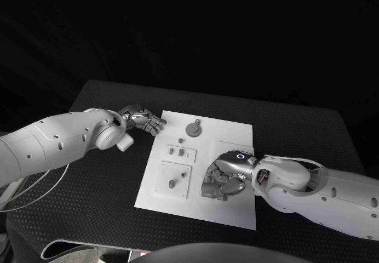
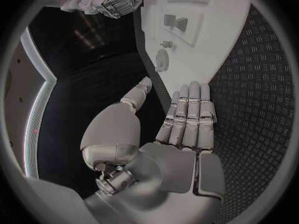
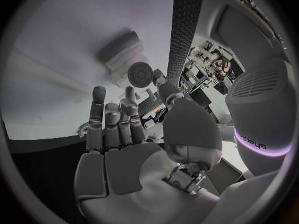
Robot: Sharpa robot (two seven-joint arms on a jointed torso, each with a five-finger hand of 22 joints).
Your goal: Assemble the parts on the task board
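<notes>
Task board lies mid-table on the black table in the head view, with a round part near its far edge; the left hand hovers by its far left corner, the right hand over its right side. The left wrist view shows the left hand's fingers straight, holding nothing. In the right wrist view, the right hand's fingertips are apart near a round disc part, holding nothing.

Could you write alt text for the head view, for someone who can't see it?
A white task board lies on a black table; the right hand rests over its near part, while the left hand hovers, empty, at its far left corner, beside a round part.
</notes>
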